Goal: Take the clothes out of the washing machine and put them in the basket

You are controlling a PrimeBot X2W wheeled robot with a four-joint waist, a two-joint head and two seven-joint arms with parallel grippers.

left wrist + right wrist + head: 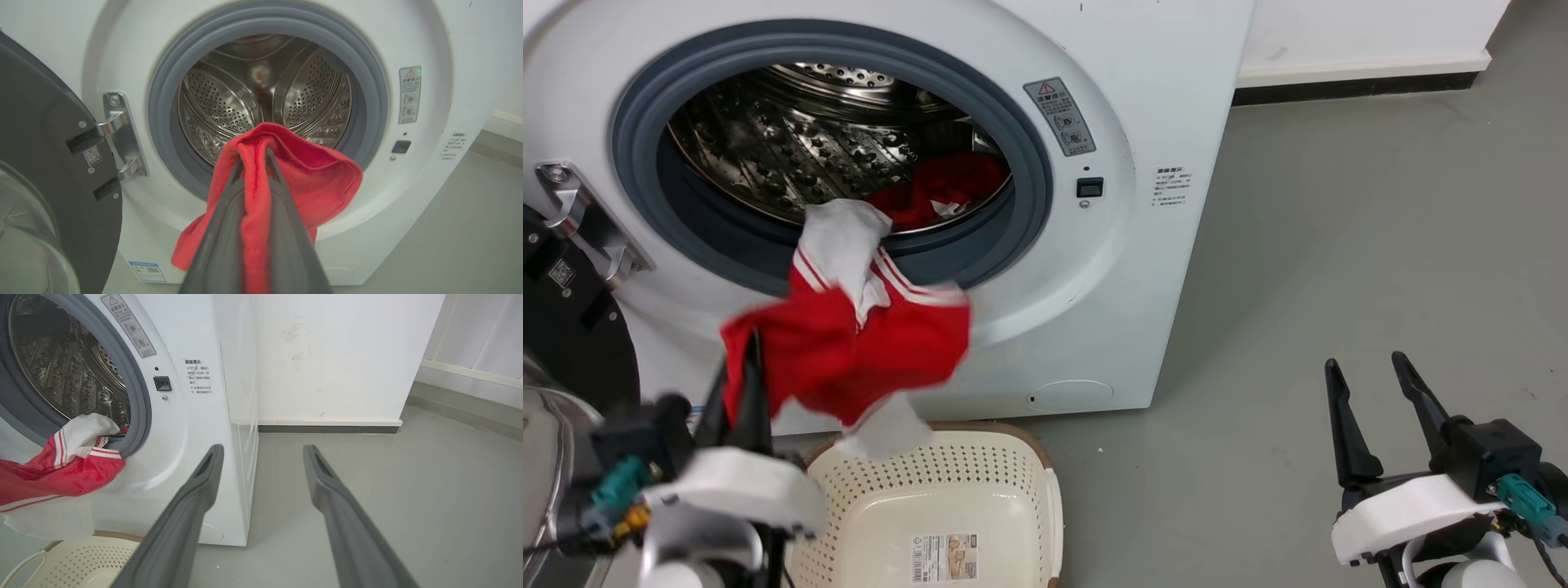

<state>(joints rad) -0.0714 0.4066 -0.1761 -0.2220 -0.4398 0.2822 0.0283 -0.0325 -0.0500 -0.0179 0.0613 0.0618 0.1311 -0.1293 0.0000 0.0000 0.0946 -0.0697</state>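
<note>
My left gripper [747, 347] is shut on a red jersey with white trim [849, 343], which hangs in front of the washing machine [1143, 98] and above the basket [1029, 465]. In the left wrist view the red cloth [322, 179] is pinched between the two dark fingers [222, 245]. The jersey's white part still drapes over the grey door seal [1029, 155]. More red clothes [939, 192] lie inside the steel drum. My right gripper [1368, 367] is open over the floor to the right, holding nothing. The right wrist view shows the jersey [61, 473] and a corner of the basket [73, 559].
The black-rimmed porthole door [564, 343] stands swung open at the left, close to my left arm. A silver hinge bracket [584, 220] sits beside the opening. Grey floor [1339, 245] stretches to the right, bounded by a white wall with a dark skirting strip [1347, 86].
</note>
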